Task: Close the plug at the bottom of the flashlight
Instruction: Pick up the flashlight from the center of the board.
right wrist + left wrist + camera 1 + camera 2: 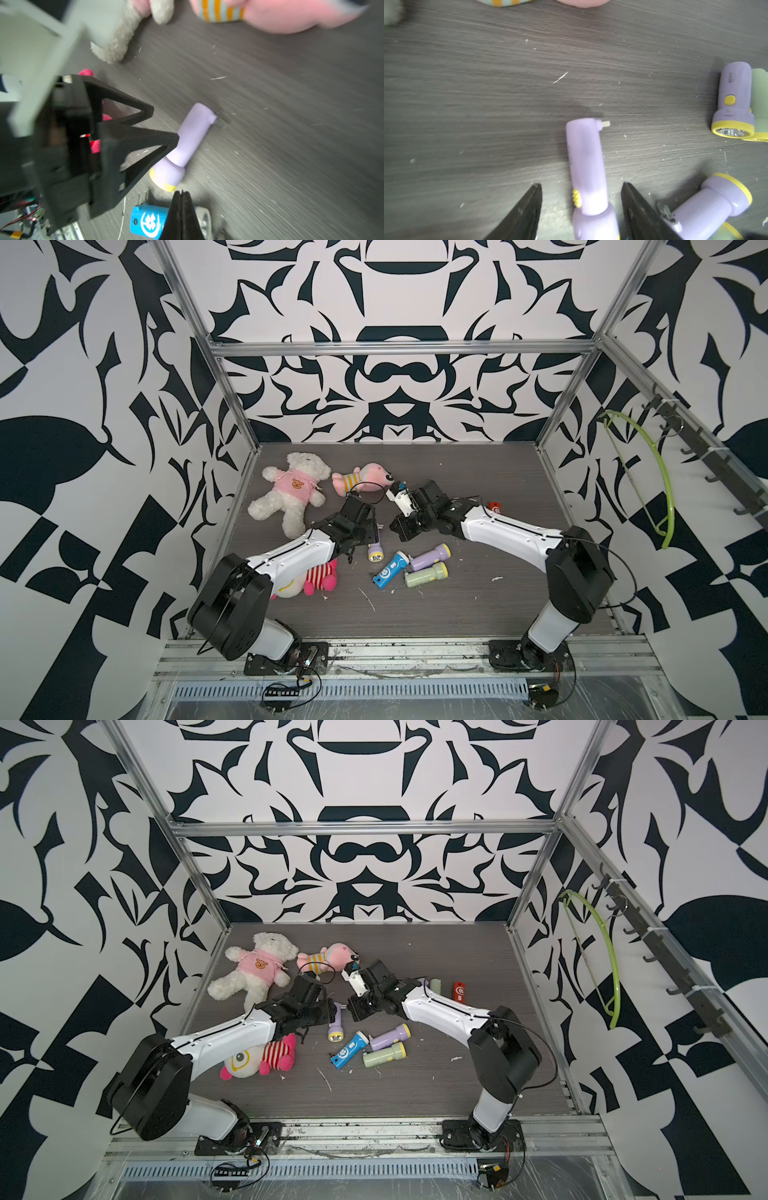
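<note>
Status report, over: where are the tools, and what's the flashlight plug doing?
Left tool open, straddling purple flashlight, not gripping. Right tool shut, empty. Plug sticking out of the base. Second purple flashlight close beside left tool.

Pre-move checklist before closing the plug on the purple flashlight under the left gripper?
1. Plug closed: not ok, it sticks out from the bottom end.
2. Purple flashlight lying flat on the table: ok.
3. Flashlight gripped: not ok, the left gripper is open, with gaps on both sides of the body.
4. Right gripper shut and empty, ready to push: ok.
5. Right gripper lined up with the plug: cannot tell.
</note>
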`<state>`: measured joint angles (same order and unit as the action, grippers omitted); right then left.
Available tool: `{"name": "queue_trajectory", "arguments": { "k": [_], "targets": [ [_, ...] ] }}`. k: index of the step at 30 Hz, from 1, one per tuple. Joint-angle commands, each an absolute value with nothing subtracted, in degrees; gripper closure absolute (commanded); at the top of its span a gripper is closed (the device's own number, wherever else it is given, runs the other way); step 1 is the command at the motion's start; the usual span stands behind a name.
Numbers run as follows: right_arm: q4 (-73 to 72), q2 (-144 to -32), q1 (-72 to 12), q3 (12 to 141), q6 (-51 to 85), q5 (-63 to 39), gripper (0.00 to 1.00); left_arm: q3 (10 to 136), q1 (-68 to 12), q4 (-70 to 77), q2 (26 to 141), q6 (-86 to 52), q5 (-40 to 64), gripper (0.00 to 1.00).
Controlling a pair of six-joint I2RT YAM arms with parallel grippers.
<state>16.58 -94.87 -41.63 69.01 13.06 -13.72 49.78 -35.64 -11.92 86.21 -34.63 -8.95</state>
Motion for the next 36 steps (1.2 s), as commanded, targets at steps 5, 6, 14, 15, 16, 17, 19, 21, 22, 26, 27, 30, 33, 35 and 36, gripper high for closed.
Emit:
{"name": "queue_trajectory", "arguments": {
  "k": [5, 6, 14, 15, 16, 17, 19, 21, 22, 26, 27, 30, 33, 35, 36],
  "targets": [
    [21.4, -86.0, -35.8, 62.9, 13.6, -5.7, 1.0, 54.9, -35.5, -13.2, 93.9, -31.3, -6.8, 0.36],
    [21.5, -84.8, -35.0, 61.9, 13.9, -5.2, 0.99, 55.5, -35.4, -13.9, 94.9, -31.3, -6.9, 0.36],
    [22.9, -77.4, -30.7, 57.4, 15.5, -0.8, 0.91, 57.4, -36.0, -14.4, 101.2, -32.8, -7.4, 0.43],
    [23.0, -76.4, -30.6, 57.0, 15.7, 0.4, 0.91, 57.7, -36.3, -14.2, 101.8, -33.0, -7.4, 0.48],
    [23.2, -75.3, -30.6, 56.6, 15.7, 1.5, 0.91, 58.0, -36.5, -14.1, 102.5, -33.2, -7.4, 0.55],
    [23.5, -74.4, -30.5, 56.4, 15.8, 2.3, 0.91, 58.3, -36.7, -14.1, 102.9, -33.3, -7.4, 0.58],
    [24.5, -72.2, -30.4, 55.9, 15.9, 5.3, 0.91, 58.9, -37.2, -14.0, 103.5, -33.5, -7.7, 0.62],
    [25.2, -70.4, -30.4, 55.6, 15.9, 6.5, 0.9, 59.1, -37.4, -13.8, 103.9, -33.6, -7.6, 0.69],
    [25.8, -69.3, -30.3, 55.4, 16.0, 7.3, 0.9, 59.2, -37.4, -13.7, 104.0, -33.7, -7.6, 0.74],
    [27.4, -66.1, -30.1, 54.3, 16.1, 8.4, 0.89, 59.5, -37.6, -13.1, 103.7, -33.6, -7.5, 0.9],
    [28.0, -65.3, -30.1, 54.2, 16.3, 8.7, 0.88, 59.4, -37.7, -12.7, 103.2, -33.3, -7.3, 0.93],
    [30.0, -63.6, -30.0, 54.3, 16.7, 9.1, 0.88, 59.1, -37.8, -11.4, 101.5, -32.0, -7.5, 0.96],
    [31.5, -61.5, -29.9, 54.6, 17.0, 9.3, 0.87, 58.8, -37.8, -10.2, 99.4, -30.5, -7.6, 0.99],
    [31.8, -59.8, -29.9, 54.2, 17.1, 9.4, 0.85, 58.6, -37.8, -9.6, 97.7, -29.4, -7.6, 0.99],
    [31.9, -58.9, -29.9, 54.1, 17.2, 9.5, 0.84, 58.4, -37.8, -9.1, 96.8, -28.5, -7.4, 1.0]
  ]
}}
